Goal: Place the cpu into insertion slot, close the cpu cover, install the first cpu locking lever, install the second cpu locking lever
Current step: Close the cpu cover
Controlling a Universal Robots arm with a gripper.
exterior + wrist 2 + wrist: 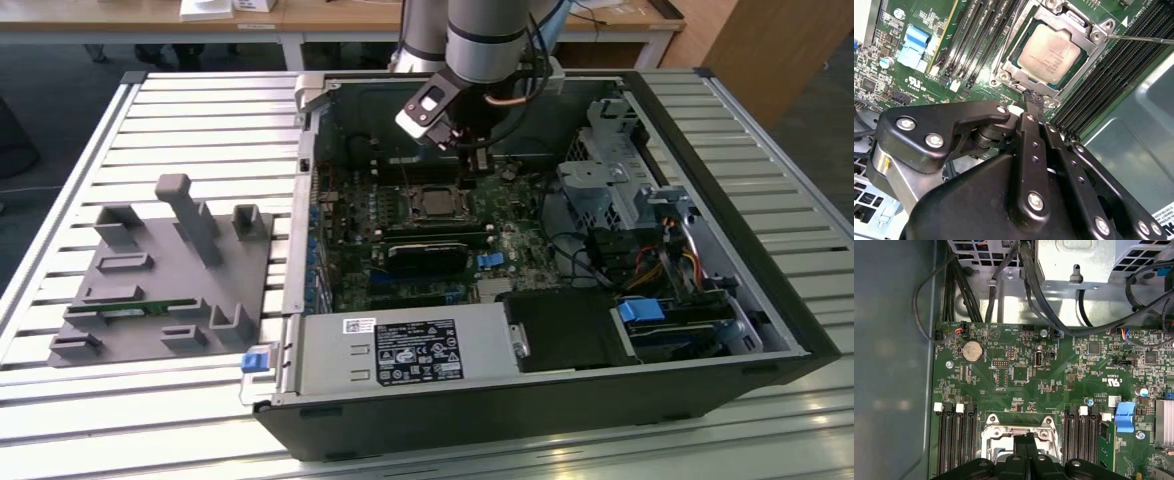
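Observation:
The cpu point(1051, 52), pale silver-grey, lies flat in the insertion slot point(434, 203) on the green motherboard. The cpu cover point(1066, 19), a thin metal frame, lies down around its edges. A thin silver lever rod point(1139, 39) runs out from one corner of the socket. My gripper point(1030, 96) hovers at the socket's edge with its black fingers point(1034, 145) pressed together and nothing visible between them. In the first wrist view the gripper point(1025, 439) sits over the socket's silver frame point(991, 432). In the exterior view the gripper point(470, 165) hangs just behind the socket.
Long black memory slots point(979, 30) flank the socket on both sides. A blue clip point(1124, 416) and bundled black cables point(1004, 270) lie nearby. The case holds a power supply point(400, 350) and drive cage point(614, 190). A grey fixture point(167, 270) stands at the exterior view's left.

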